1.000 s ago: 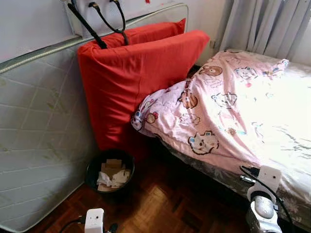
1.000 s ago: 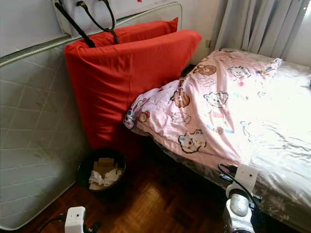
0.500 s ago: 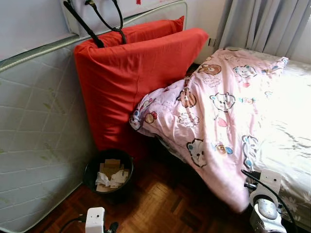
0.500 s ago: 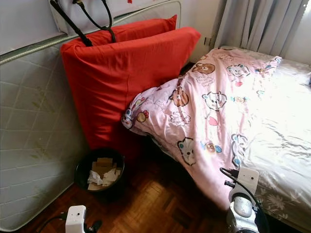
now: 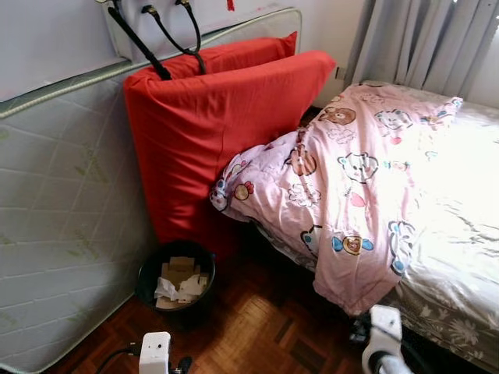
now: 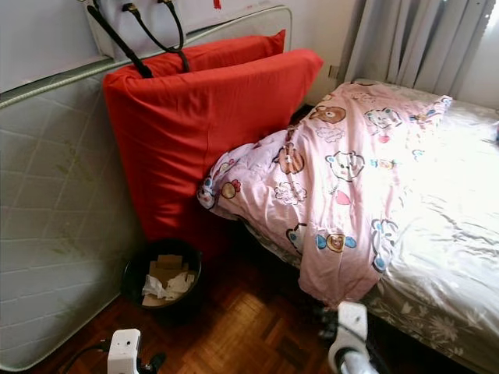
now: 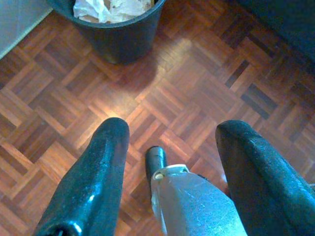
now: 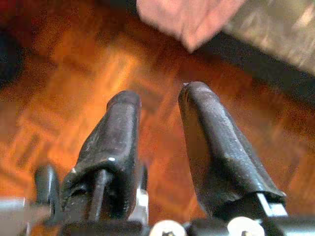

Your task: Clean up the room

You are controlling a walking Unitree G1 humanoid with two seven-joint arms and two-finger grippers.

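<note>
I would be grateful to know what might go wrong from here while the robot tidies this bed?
1. The pink blanket hangs over the bed's edge toward the floor; it may slide off.
2. The right gripper is open, holding nothing; regrasping may drag the corner across the floor.
3. The full black bin stands close by; stepping could tip it.

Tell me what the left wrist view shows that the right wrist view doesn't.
In the left wrist view: the black bin with crumpled paper in it, standing on the floor ahead of the left gripper, whose fingers are spread wide.

In the right wrist view: a hanging corner of the pink blanket and the edge of the bed, beyond the right gripper, whose fingers stand apart with nothing between them. This picture is blurred.

Both share the wooden parquet floor under a pair of black fingers.
</note>
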